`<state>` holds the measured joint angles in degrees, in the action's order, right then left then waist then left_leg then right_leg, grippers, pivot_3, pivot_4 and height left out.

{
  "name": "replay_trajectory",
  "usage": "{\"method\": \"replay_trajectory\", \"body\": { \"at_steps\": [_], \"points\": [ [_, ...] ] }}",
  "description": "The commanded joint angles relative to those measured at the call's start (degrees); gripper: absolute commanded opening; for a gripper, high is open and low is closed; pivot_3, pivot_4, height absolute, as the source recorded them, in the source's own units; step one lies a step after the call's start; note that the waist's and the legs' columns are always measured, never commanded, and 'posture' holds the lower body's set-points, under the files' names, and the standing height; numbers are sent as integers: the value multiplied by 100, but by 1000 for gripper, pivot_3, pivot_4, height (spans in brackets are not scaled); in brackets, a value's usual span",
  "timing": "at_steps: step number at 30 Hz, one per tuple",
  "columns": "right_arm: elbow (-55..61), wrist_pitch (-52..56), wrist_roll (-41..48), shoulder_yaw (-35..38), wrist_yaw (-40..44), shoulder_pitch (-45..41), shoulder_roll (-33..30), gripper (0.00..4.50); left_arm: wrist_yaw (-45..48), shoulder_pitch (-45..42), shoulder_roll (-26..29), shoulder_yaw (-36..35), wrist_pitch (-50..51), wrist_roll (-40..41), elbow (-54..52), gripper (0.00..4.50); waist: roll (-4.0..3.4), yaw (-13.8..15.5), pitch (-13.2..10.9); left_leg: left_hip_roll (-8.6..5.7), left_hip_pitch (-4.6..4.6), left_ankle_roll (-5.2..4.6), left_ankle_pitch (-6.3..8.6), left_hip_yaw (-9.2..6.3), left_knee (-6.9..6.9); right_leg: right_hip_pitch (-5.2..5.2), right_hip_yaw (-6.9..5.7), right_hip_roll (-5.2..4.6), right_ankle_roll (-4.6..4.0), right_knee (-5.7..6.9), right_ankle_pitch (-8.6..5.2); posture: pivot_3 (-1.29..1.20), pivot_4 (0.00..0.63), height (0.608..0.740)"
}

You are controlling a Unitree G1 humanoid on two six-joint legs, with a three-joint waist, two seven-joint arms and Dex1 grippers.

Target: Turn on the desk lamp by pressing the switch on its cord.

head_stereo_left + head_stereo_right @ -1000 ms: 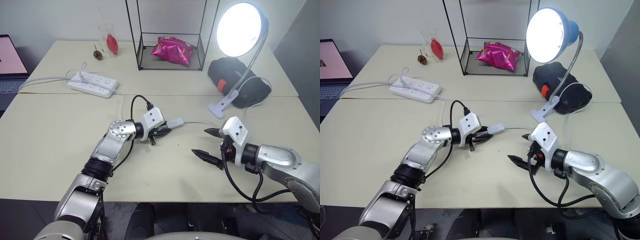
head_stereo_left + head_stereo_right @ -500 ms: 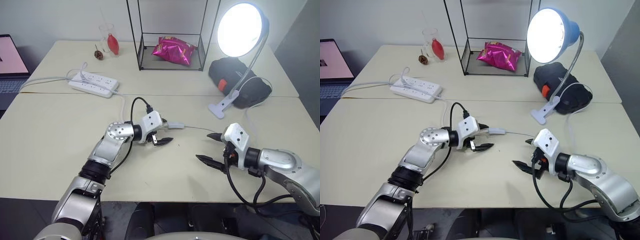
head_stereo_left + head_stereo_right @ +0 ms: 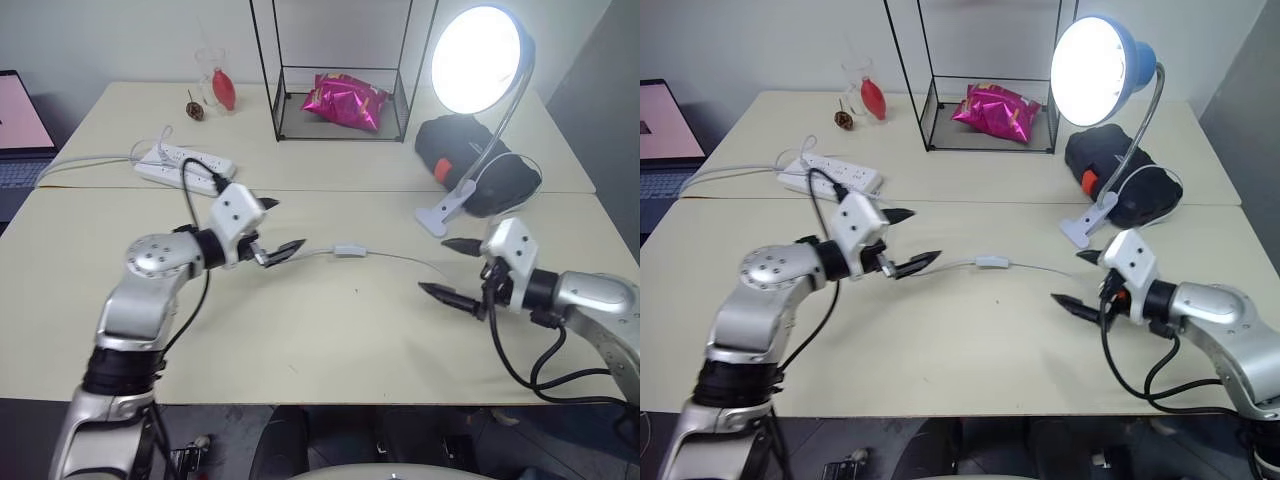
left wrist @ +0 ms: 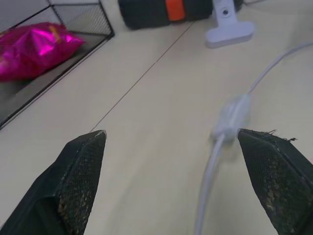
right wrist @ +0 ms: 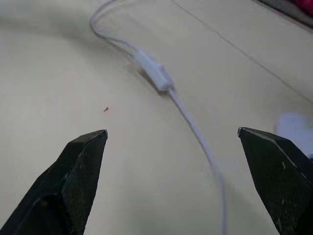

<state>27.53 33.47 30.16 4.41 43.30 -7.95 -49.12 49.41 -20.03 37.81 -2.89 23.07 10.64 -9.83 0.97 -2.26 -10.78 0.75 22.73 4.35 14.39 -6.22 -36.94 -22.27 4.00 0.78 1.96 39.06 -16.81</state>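
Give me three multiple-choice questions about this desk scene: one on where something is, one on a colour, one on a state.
1. Where does the switch lie?
A. On the table between the two grippers
B. Inside the wire-frame box
C. On the power strip

2. What colour is the snack bag in the wire-frame box?
A. Green
B. Magenta
C. Yellow

3. What is the state of the desk lamp?
A. Lit
B. Dark
C. Knocked over

Answers: 1 A, it rests on the cord with the left gripper and right gripper on either side. 2 B, its foil is shiny pink. 3 A, its bulb glows white.
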Motion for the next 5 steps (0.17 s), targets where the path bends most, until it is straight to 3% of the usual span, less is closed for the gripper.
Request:
{"method": "replay_trajectory", "body": {
  "at_steps": [1,5],
  "points": [
    [-238,-468,-151,283,438,-90,-206,4500,84,542,289,-703,258,505,-576,4462,-1,7,0,-1,-2,0,0,4,1,1,3,-4,0,-1,0,0,150,740],
    [-578,-743,-310,214,816,-241,-326,4500,93,1178,456,-1010,283,666,-876,4462,1,44,-1,-3,0,0,0,5,-4,3,2,-8,1,-4,0,0,150,740]
  ]
}}
